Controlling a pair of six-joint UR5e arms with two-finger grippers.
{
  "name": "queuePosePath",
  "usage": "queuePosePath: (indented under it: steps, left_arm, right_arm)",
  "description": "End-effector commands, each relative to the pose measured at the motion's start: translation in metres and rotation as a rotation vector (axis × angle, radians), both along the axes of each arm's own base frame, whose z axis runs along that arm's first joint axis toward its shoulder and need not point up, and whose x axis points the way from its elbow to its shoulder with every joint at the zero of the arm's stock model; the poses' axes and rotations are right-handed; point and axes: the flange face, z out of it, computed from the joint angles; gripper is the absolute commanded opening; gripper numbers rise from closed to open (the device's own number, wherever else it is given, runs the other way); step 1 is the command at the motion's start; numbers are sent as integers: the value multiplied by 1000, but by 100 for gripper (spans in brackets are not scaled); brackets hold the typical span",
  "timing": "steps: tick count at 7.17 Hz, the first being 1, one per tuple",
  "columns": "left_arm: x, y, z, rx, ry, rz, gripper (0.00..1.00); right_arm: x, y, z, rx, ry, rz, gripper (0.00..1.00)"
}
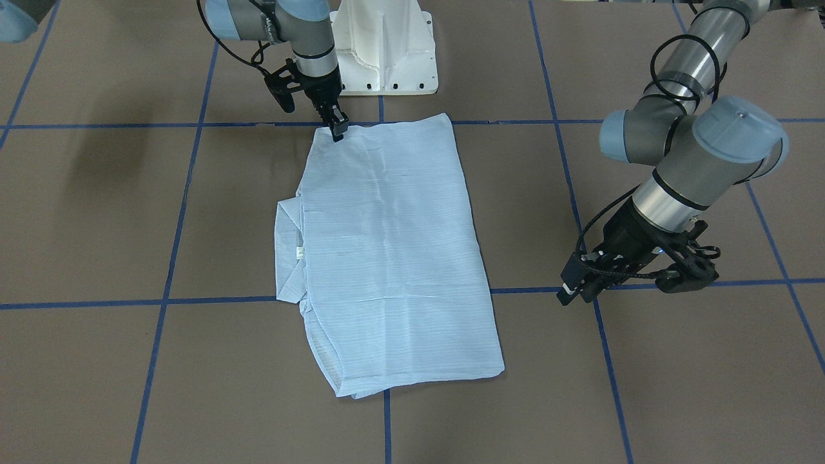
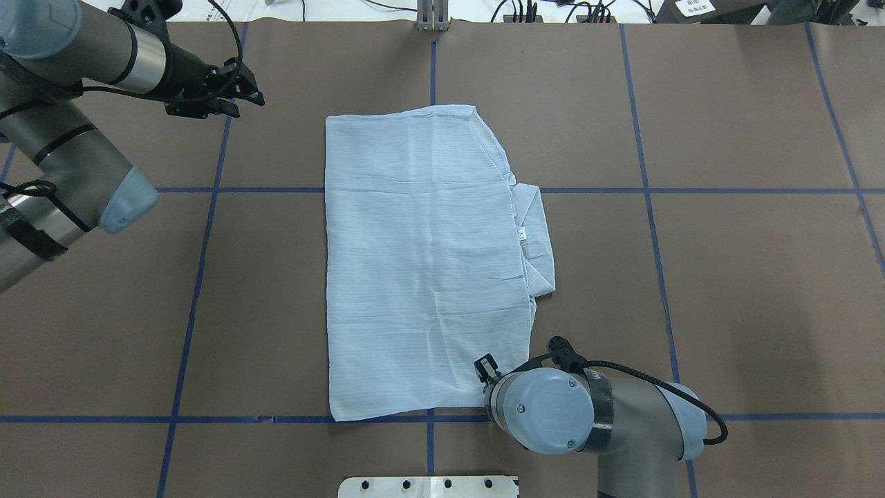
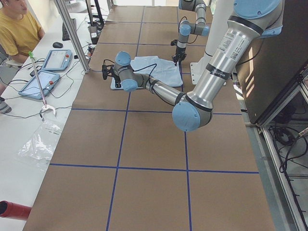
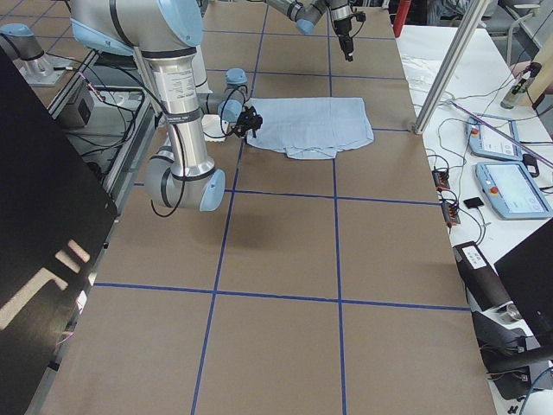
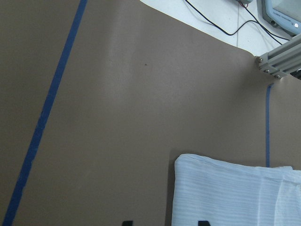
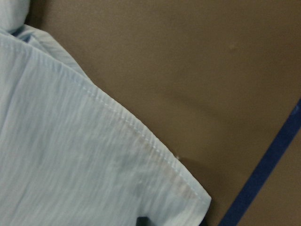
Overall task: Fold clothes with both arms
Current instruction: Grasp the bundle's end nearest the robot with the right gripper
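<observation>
Shirt of thin light-blue pinstriped cloth (image 1: 387, 245) lies folded on brown table (image 1: 644, 386). Near the white base (image 1: 387, 51), black right gripper (image 1: 338, 132) stands jaws apart astride its corner; farther out, left gripper (image 1: 572, 293) hovers wide, well clear. One-sided lifting would likely skew layers. Right wrist view shows that hemmed corner; overhead, right arm (image 2: 553, 415) hides it.

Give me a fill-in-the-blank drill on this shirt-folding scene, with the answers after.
1. The shirt has the robot's ____ pincer at one corner.
2. The tape lines marking the grid are ____.
3. The small label beside the collar is ____.
Missing words: right; blue; white.
</observation>
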Motion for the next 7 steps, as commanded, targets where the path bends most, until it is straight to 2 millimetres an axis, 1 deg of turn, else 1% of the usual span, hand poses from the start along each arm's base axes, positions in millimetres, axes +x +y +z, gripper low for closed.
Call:
queuePosePath:
  steps: [1,4,5,6,7]
  left_arm:
    - [-2,4,1,1,2,3,55]
    - [-2,5,2,-2,2,4,55]
    - [-2,5,0,-11,11,-1,56]
    - [5,13,-14,-101,71,-32,57]
    - [35,52,-30,-207,146,-36,57]
  right_arm:
    - [2,0,-3,3,-7,-4,0]
    - [4,-3,-5,2,-12,2,0]
    - [10,-6,-11,2,-24,6,0]
    - [20,-5,-19,1,-37,8,0]
    - [26,-5,-23,1,-47,8,0]
